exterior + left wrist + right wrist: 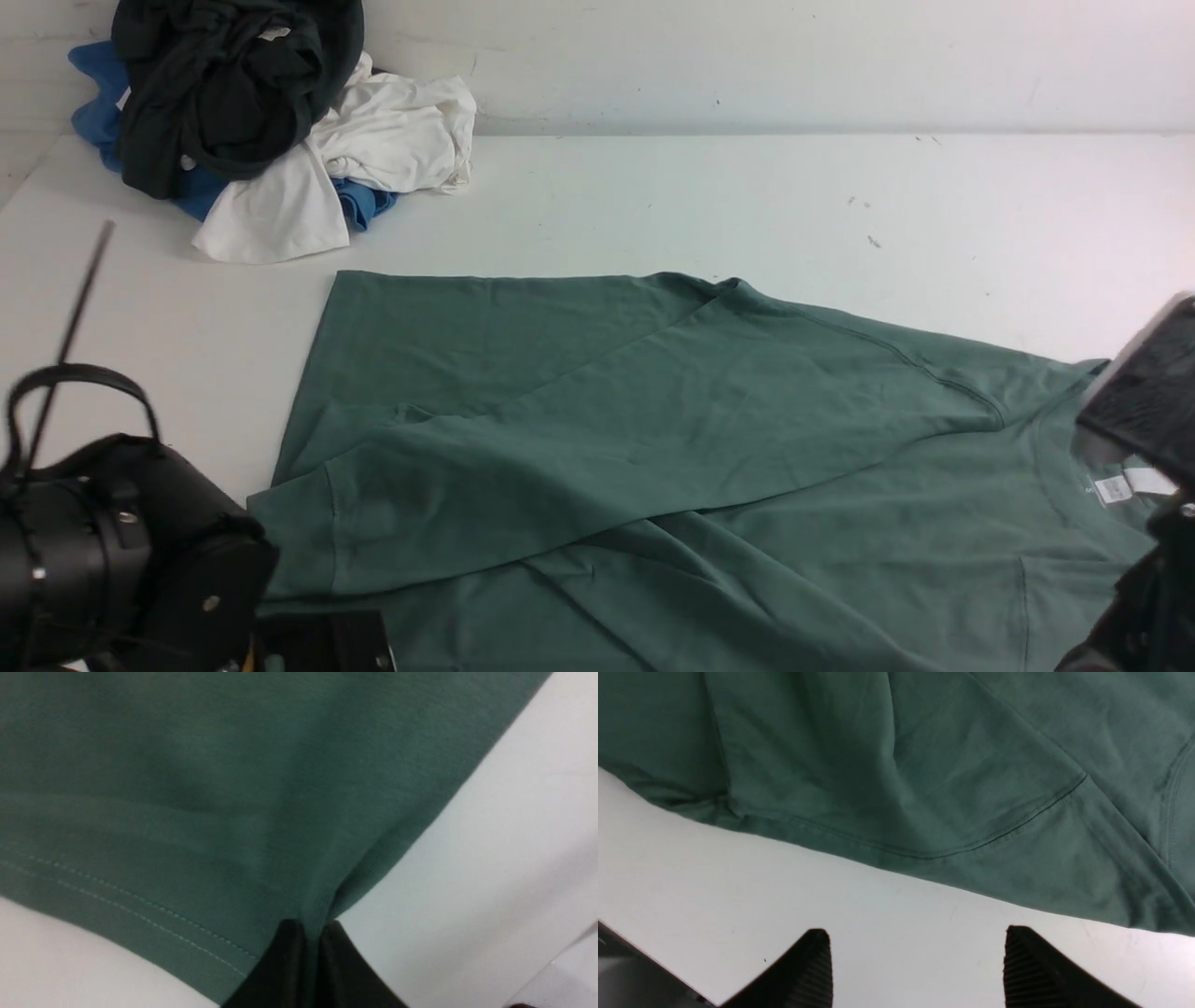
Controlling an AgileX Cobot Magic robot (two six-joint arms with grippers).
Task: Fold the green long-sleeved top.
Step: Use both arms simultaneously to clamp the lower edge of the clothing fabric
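Closest to the front camera, my left arm (103,551) fills the lower left corner as a black bulk, and the right arm (1144,392) cuts in at the right edge. On the left wrist camera I see the left gripper (312,927) pressed together on a pinch of the green long-sleeved top (653,439), at a corner by the stitched hem (117,905). The cloth gathers into a ridge between the two black fingers (280,970). The right gripper (917,940) stands spread wide and holds nothing. Its ribbed fingertips (812,961) hang over bare table (747,187) just beside the top's edge.

The top lies spread over the near half of the table, neck toward my right and hem toward my left. One sleeve (579,439) is laid across the body, and its cuff (289,541) ends near the left arm. A white neck label (1116,487) shows inside the collar (1046,457), close under the right arm. Far back on the left, against the wall (747,65), sits a heap of other clothes, well apart from the top: a dark garment (224,84) on top, with a white garment (373,140) and a blue garment (93,117) under it.
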